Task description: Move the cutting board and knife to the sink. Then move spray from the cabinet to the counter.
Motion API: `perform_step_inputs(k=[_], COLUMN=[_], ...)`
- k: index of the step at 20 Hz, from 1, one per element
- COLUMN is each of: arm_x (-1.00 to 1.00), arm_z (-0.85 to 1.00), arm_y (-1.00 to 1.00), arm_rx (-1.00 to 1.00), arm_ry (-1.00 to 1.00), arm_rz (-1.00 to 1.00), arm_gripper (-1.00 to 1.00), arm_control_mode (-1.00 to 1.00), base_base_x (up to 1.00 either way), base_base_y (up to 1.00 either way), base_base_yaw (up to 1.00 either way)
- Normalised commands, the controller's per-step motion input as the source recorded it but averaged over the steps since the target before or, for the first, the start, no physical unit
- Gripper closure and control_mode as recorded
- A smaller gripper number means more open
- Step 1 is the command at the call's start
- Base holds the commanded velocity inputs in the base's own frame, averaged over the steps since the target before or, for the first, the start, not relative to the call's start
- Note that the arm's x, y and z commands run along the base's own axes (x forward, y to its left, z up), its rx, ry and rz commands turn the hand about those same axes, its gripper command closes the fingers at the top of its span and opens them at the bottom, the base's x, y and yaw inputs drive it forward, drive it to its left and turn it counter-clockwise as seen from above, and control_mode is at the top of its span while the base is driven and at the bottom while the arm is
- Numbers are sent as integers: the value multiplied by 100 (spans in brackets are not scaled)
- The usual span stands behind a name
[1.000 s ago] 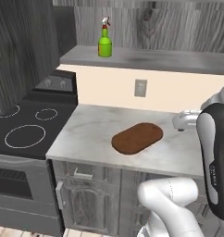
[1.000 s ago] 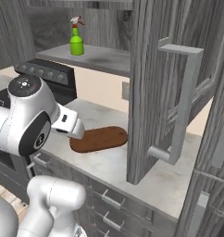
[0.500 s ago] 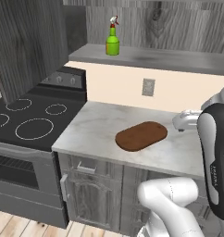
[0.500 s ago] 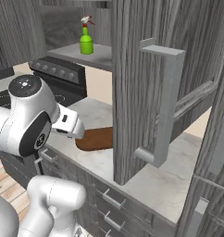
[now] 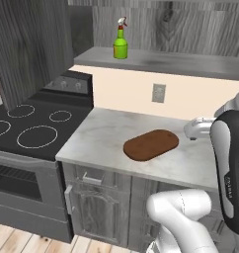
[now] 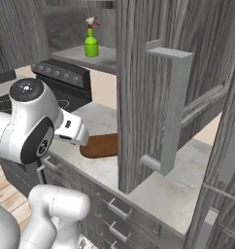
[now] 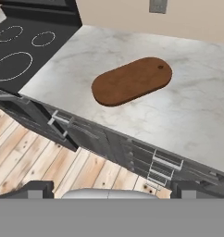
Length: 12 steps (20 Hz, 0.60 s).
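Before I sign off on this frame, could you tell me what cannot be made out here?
- Cutting board: right base view, far end behind the open cabinet door, near end behind the arm.
- Spray: left base view, label too small to read.

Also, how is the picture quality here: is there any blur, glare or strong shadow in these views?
Left base view: even, soft light, no glare; the cutting board casts hardly any shadow on the counter. Right base view: the open cabinet door close to the camera looks very large. Hand view: sharp, the board's small hole is plain.
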Motion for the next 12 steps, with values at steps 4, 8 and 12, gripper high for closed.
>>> perform_step_inputs(k=[4, 8, 12], arm_x=[48, 73, 74], arm_z=[-14, -51, -60], arm_y=[3, 3, 0], arm_rx=[-4, -6, 0], arm_ry=[1, 6, 2], arm_rz=[-6, -14, -5], arm_gripper=[-100, -100, -100], arm_control_mode=[-100, -100, -100], base_base_x=[12, 0, 0], base_base_y=[3, 0, 0], base_base_yaw=[-1, 0, 0])
